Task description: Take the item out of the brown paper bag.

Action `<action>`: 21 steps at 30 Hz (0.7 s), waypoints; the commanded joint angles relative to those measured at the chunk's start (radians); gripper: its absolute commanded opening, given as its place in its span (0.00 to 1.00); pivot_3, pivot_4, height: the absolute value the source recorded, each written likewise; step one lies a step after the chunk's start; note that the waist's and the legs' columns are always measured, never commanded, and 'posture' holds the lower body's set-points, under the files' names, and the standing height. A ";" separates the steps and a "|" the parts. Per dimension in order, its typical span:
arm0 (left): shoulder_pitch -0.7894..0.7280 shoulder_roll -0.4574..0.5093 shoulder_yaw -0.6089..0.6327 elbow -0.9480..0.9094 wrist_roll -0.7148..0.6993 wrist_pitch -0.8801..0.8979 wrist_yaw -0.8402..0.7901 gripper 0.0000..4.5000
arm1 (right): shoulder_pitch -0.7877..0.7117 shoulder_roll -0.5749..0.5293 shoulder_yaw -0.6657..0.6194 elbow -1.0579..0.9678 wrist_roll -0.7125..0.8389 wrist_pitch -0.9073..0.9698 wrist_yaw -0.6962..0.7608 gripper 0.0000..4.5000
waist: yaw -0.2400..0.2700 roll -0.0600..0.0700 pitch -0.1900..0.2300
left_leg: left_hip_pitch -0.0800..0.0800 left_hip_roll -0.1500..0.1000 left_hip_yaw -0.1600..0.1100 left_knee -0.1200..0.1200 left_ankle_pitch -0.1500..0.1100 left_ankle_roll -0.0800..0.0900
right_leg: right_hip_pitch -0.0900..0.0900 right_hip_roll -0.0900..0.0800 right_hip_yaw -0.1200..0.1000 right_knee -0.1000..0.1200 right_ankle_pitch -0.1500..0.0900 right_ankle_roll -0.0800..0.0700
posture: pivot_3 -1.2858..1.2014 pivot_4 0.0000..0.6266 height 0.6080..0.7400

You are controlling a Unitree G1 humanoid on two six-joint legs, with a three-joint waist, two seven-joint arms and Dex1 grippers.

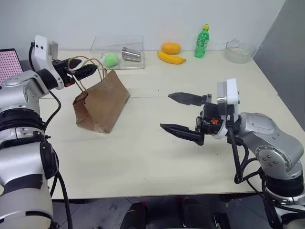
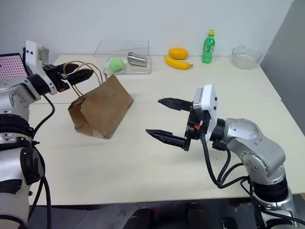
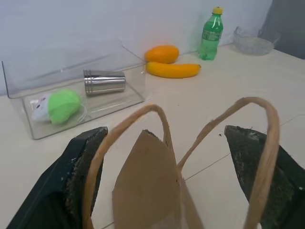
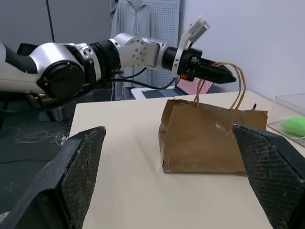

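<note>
Brown paper bag (image 1: 101, 104), handles seemingly around left pincer (image 1: 85, 72)

Clear box (image 1: 136, 43) at back of table (image 1: 143, 157), holding green ball (image 1: 111, 59) and steel cup (image 1: 131, 54) lying on its side. Mango (image 1: 170, 47) just behind banana (image 1: 170, 58), right of box. Green bottle (image 1: 202, 42) upright near them. Glass bowl (image 1: 239, 51) at far right corner. Laptop with pink dotted screen at left edge.
</note>
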 commanded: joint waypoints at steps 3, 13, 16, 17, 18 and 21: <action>-0.062 0.030 -0.010 0.042 0.039 -0.062 -0.047 0.65 | 0.005 -0.011 -0.003 -0.024 -0.008 -0.018 0.006 1.00 | -0.002 0.000 0.000 | 0.000 0.000 0.000 0.000 0.000 0.000 | 0.000 0.000 0.000 0.000 0.000 0.000 | 0.52 0.24 1.00; -0.130 0.035 -0.077 0.167 0.148 -0.150 -0.109 0.01 | 0.010 -0.017 -0.005 -0.026 -0.020 -0.018 0.007 1.00 | -0.005 0.000 0.000 | -0.002 0.000 0.000 0.000 0.000 0.000 | -0.003 0.000 0.000 0.002 0.000 0.000 | 0.52 0.24 1.00; -0.166 0.026 -0.083 0.188 0.162 -0.182 -0.123 0.01 | 0.014 -0.019 -0.009 -0.031 -0.021 -0.016 0.002 1.00 | -0.005 -0.001 0.000 | -0.003 0.000 0.000 0.000 0.000 0.000 | -0.004 0.000 0.000 0.003 0.000 0.000 | 0.52 0.24 1.00; -0.181 0.025 -0.085 0.196 0.170 -0.198 -0.124 0.01 | 0.015 -0.020 -0.010 -0.032 -0.020 -0.015 0.001 1.00 | -0.005 -0.001 0.001 | -0.003 0.000 0.000 0.001 0.000 0.000 | -0.004 0.000 0.000 0.003 0.000 0.000 | 0.52 0.24 1.00; -0.191 0.025 -0.085 0.204 0.175 -0.209 -0.127 0.01 | 0.017 -0.021 -0.010 -0.035 -0.020 -0.014 -0.001 1.00 | -0.005 -0.001 0.001 | -0.004 0.000 0.000 0.001 0.000 0.000 | -0.005 0.000 0.000 0.003 0.000 0.000 | 0.52 0.24 1.00; -0.244 0.025 -0.099 0.230 0.207 -0.275 -0.132 0.01 | 0.025 -0.024 -0.017 -0.042 -0.017 -0.011 -0.010 1.00 | -0.005 -0.001 0.001 | -0.004 0.000 0.000 0.001 0.000 0.000 | -0.005 0.000 0.000 0.003 0.000 0.000 | 0.52 0.24 1.00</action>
